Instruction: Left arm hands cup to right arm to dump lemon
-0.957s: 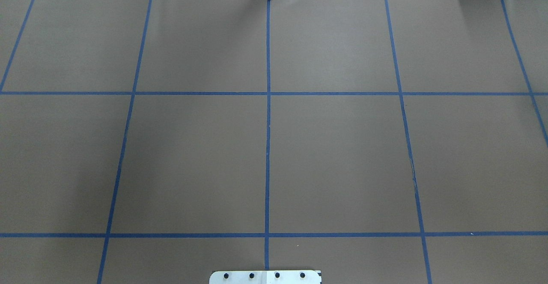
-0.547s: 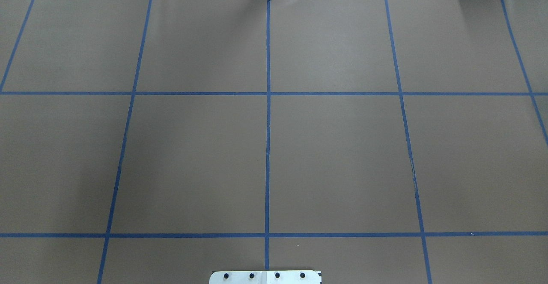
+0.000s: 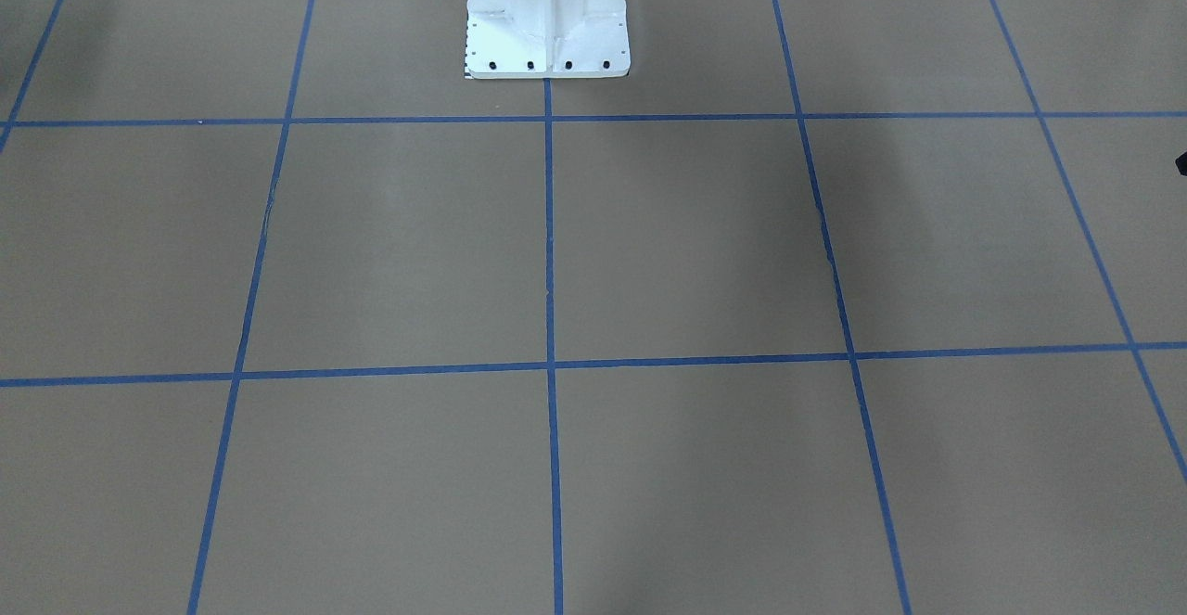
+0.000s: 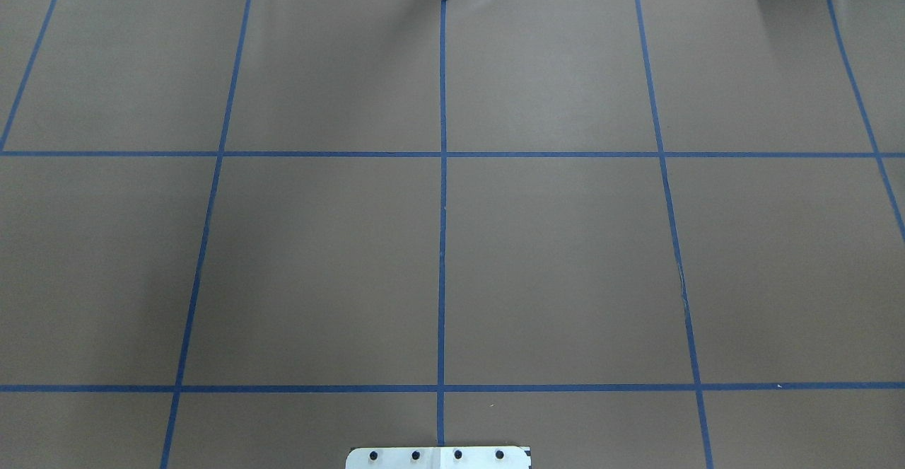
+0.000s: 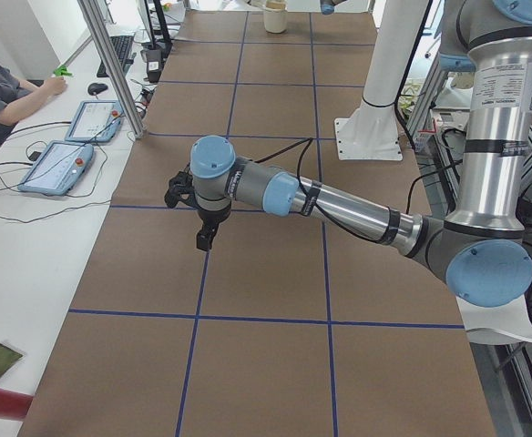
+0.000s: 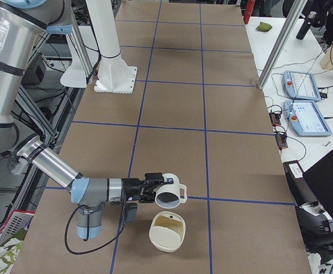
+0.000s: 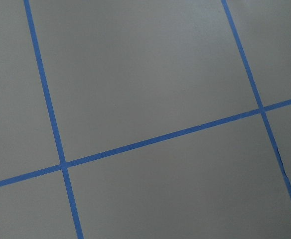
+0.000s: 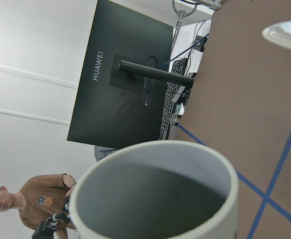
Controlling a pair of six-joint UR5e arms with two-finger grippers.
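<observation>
Two views, exterior right and right wrist, show the cup (image 6: 170, 197).

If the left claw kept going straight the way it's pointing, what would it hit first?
Probably the brown table cover: the left claw points down at it, beside a blue tape line, and nothing shows in between. Depth is unclear.

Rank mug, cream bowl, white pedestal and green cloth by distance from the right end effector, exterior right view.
1. Mug, at the right end effector itself.
2. Cream bowl, just beside it.
3. White pedestal, mid-table, robot's side.
4. Green cloth, far end.
</observation>
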